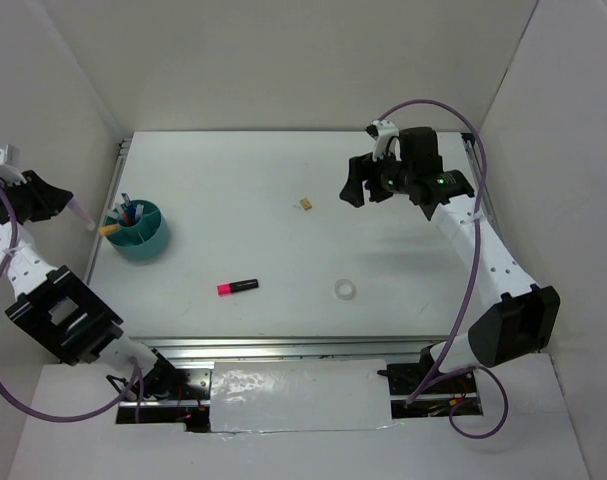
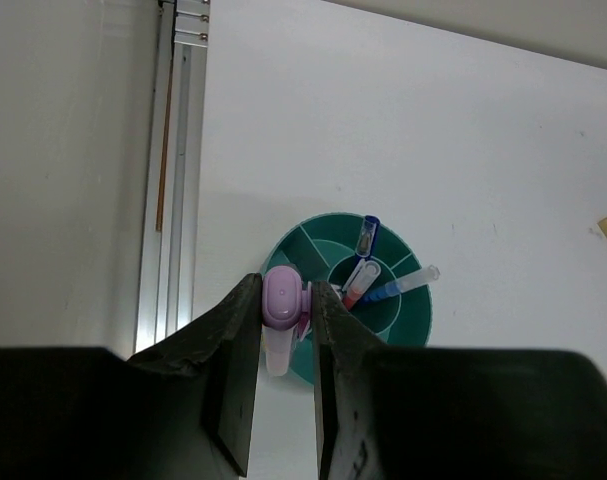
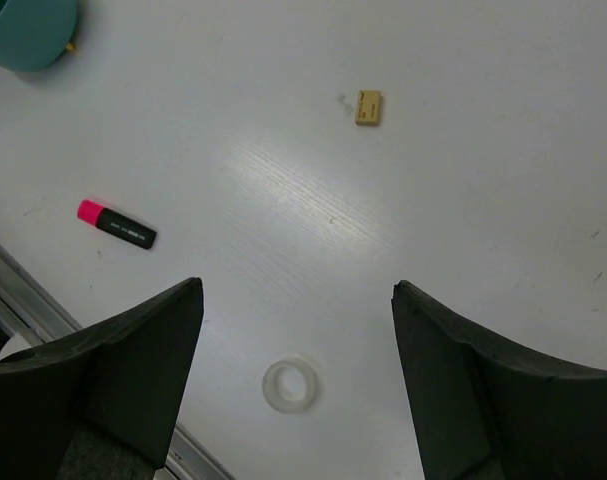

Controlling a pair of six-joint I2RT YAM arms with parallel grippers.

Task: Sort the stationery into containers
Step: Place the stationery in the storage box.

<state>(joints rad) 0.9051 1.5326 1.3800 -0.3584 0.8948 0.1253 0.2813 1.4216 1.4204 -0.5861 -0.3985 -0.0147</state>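
The left arm (image 1: 18,262) and right arm (image 1: 486,248) are each built of white links dotted with rows of small dark holes, joined by boxy black housings, with a thin purple cable (image 1: 420,101) looping loosely alongside. Each ends in a matte black claw, the left claw (image 2: 286,300) and the right claw (image 3: 293,290), with two broad, wedge-shaped fingers. A small green light (image 1: 441,181) glows on the right arm's black wrist block, which also carries a white fitting (image 1: 384,129).

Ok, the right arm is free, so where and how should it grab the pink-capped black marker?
Take the marker at mid-barrel from straight above, the right pincer closing across its narrow width: it lies flat on the table, long and thin, nothing touching it.
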